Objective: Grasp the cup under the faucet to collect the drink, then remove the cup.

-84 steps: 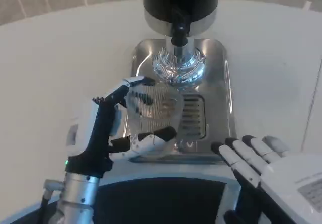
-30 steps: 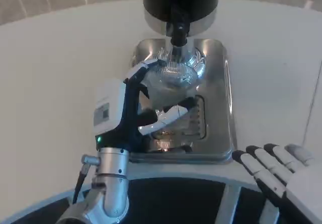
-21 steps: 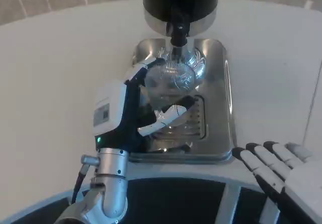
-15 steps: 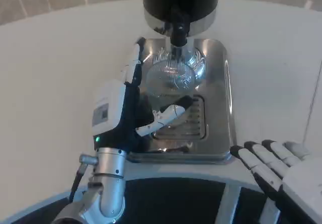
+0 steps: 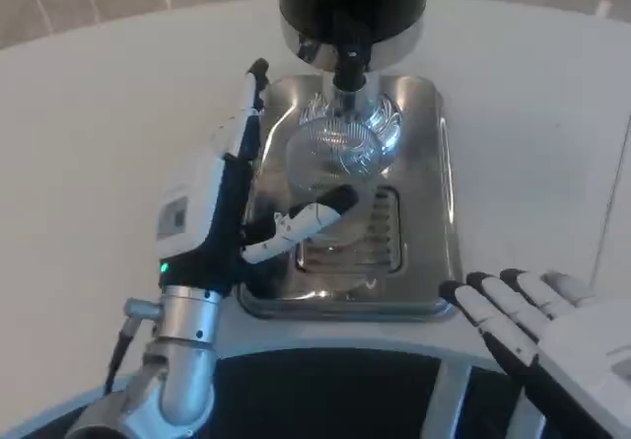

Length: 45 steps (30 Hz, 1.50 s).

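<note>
a: cup (image 5: 338, 153) first, where does it sit?
b: on the steel tray (image 5: 434, 212), directly below the black faucet (image 5: 351, 64) of the dispenser (image 5: 353, 5). it's clear and ribbed, upright as far as i can tell.
a: and the left hand (image 5: 232, 197)?
b: just to the cup's left, fingers spread apart. the upper fingers (image 5: 246, 113) point up past the tray's left edge, clear of the cup. a lower finger reaches across the drain slots (image 5: 380, 227) in front of the cup. whether it touches the base, i cannot tell. it holds nothing.
a: right hand (image 5: 537, 326)?
b: low on the right, near the tray's front corner, well apart from the cup. fingers stretched out and a little apart, gripping nothing, over the white table (image 5: 99, 143).
</note>
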Available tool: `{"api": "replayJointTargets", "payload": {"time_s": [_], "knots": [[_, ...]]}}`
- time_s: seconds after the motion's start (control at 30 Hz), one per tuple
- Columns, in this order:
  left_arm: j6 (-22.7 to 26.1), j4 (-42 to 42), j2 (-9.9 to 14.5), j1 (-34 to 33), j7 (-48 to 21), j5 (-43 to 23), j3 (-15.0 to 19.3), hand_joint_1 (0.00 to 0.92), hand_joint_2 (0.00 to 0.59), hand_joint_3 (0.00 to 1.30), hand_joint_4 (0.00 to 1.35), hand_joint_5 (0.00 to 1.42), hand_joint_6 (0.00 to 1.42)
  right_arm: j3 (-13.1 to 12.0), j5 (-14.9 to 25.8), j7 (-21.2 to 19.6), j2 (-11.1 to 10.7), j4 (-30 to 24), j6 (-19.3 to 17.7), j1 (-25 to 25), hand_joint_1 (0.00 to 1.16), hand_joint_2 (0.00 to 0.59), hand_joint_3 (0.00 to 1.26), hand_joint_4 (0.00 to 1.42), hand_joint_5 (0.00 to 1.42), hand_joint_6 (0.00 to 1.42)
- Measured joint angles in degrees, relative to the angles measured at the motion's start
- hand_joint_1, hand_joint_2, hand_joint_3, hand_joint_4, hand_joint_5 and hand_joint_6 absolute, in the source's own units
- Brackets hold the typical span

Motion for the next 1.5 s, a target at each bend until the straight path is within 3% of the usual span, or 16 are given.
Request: {"api": "replayJointTargets", "payload": {"time_s": [0.1, 0.27, 0.33, 0.37, 0.5, 0.57, 0.73, 0.8, 0.93, 1.07, 1.23, 1.5], "knots": [[-2.0, -1.4, 3.3, 1.1, 0.1, 0.0, 0.8, 0.134, 0.028, 0.00, 0.00, 0.17, 0.25, 1.8, -1.9, 0.0, -0.1, 0.0, 1.9, -0.6, 0.34, 0.511, 0.00, 0.00, 0.00, 0.02], [-2.4, -2.2, 6.6, 2.9, -0.2, 0.0, 1.7, 0.112, 0.059, 0.03, 0.08, 0.22, 0.22, 4.6, -4.1, -0.7, -0.2, 0.0, 6.7, -2.1, 0.33, 0.503, 0.00, 0.00, 0.00, 0.03], [-2.8, -3.2, 9.9, 5.0, -1.3, 0.1, 1.7, 0.103, 0.073, 0.06, 0.11, 0.23, 0.22, 6.0, -5.4, -1.9, -0.2, 0.0, 12.2, -3.5, 0.30, 0.493, 0.00, 0.00, 0.00, 0.03], [-2.9, -3.3, 10.5, 5.4, -1.4, 0.1, 1.7, 0.102, 0.076, 0.06, 0.11, 0.23, 0.22, 6.1, -5.7, -2.2, -0.2, 0.0, 13.0, -3.7, 0.29, 0.503, 0.00, 0.00, 0.00, 0.03], [-2.4, -7.3, 15.3, 8.6, -1.3, 3.7, 0.5, 0.103, 0.087, 0.08, 0.12, 0.24, 0.23, 9.9, -8.9, -3.4, -0.3, 0.0, 23.2, -7.5, 0.26, 0.491, 0.00, 0.00, 0.00, 0.03], [-2.1, -11.1, 17.6, 11.1, -1.0, 6.2, -0.3, 0.104, 0.089, 0.08, 0.12, 0.24, 0.23, 12.5, -11.0, -4.5, -0.3, 0.0, 30.1, -10.5, 0.26, 0.493, 0.00, 0.00, 0.00, 0.03], [-1.5, -17.4, 20.2, 16.8, -3.3, 6.9, -0.1, 0.105, 0.091, 0.09, 0.11, 0.23, 0.22, 16.8, -13.1, -6.1, -0.5, 0.0, 44.0, -16.5, 0.24, 0.510, 0.00, 0.00, 0.00, 0.03], [-1.2, -20.4, 21.3, 19.1, -5.0, 6.8, 0.2, 0.105, 0.093, 0.09, 0.11, 0.22, 0.22, 17.3, -12.9, -6.7, -0.6, 0.0, 49.0, -18.8, 0.24, 0.513, 0.00, 0.00, 0.00, 0.03], [-0.8, -25.8, 22.3, 22.9, -8.1, 6.8, 1.3, 0.105, 0.094, 0.09, 0.10, 0.20, 0.22, 17.3, -11.2, -8.2, -0.7, 0.7, 57.0, -24.6, 0.24, 0.530, 0.00, 0.00, 0.00, 0.03], [-0.1, -29.3, 22.4, 25.0, -11.1, 6.4, 2.6, 0.105, 0.094, 0.09, 0.09, 0.20, 0.21, 18.5, -8.3, -9.5, -1.1, 1.7, 62.0, -28.7, 0.25, 0.556, 0.00, 0.00, 0.00, 0.03], [0.2, -32.9, 22.4, 27.5, -13.7, 6.2, 4.4, 0.105, 0.095, 0.09, 0.09, 0.20, 0.21, 19.7, -4.0, -12.1, -2.4, 4.1, 66.5, -32.2, 0.28, 0.565, 0.00, 0.00, 0.00, 0.03], [1.0, -36.3, 22.4, 30.5, -16.1, 5.3, 7.2, 0.105, 0.092, 0.09, 0.09, 0.20, 0.21, 23.1, 3.3, -18.2, -4.6, 7.3, 70.0, -34.3, 0.29, 0.565, 0.00, 0.00, 0.00, 0.03]]}}
